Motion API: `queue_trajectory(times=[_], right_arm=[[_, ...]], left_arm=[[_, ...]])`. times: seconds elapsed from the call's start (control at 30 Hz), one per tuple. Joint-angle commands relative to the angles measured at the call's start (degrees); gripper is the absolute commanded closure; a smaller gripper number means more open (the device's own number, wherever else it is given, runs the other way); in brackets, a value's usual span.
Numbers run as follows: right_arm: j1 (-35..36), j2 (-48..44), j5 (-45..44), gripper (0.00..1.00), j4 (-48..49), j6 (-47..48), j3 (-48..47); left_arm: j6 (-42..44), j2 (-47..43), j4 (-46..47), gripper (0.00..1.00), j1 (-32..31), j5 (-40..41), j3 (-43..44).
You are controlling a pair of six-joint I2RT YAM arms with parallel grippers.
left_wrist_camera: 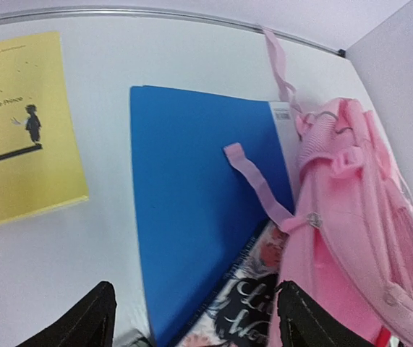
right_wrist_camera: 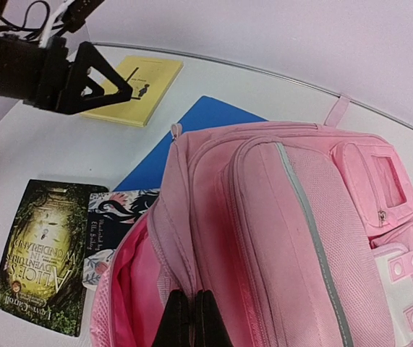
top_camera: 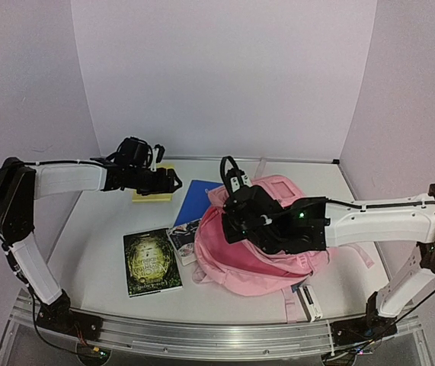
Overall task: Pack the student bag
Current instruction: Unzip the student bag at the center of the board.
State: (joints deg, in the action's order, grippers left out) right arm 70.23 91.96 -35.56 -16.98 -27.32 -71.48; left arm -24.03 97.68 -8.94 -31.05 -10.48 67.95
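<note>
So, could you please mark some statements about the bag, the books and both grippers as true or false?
1. The student bag is open, its magenta lining showing. True.
2. The left gripper holds the yellow book. False: it is open and empty.
3. The right gripper is shut on the student bag's opening edge. True.
4. The Alice book is inside the bag. False: it lies on the table beside it.
5. The blue folder is partly covered by the bag. True.

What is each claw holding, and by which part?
The right claw pinches the pink backpack at its opening's edge; the left claw holds nothing.
</note>
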Motion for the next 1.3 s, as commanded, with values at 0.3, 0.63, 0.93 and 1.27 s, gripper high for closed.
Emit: queue_trajectory(times=[0.3, 0.63, 0.93, 1.27], right_arm=[[-3.1, 2.5, -4.2, 1.00, 1.4, -1.7, -6.6], [-9.3, -3.3, -10.4, 1.00, -4.2, -1.1, -5.3], [-20.8, -10.1, -19.2, 1.00, -8.5, 4.8, -5.4], [-27.8, -13.7, -17.8, 1.00, -8.9, 8.3, -6.4]], left_arm=[[-13.7, -0.8, 6.6, 0.16, -12.2, -8.8, -8.3], [-13.8, 4.4, 1.1, 0.89, -14.9, -2.2, -3.5], [-12.5, 4.4, -3.3, 1.00, -13.1, 2.1, -1.5], [-8.2, 6.2, -4.1, 1.00, -6.0, -2.3, 2.0]])
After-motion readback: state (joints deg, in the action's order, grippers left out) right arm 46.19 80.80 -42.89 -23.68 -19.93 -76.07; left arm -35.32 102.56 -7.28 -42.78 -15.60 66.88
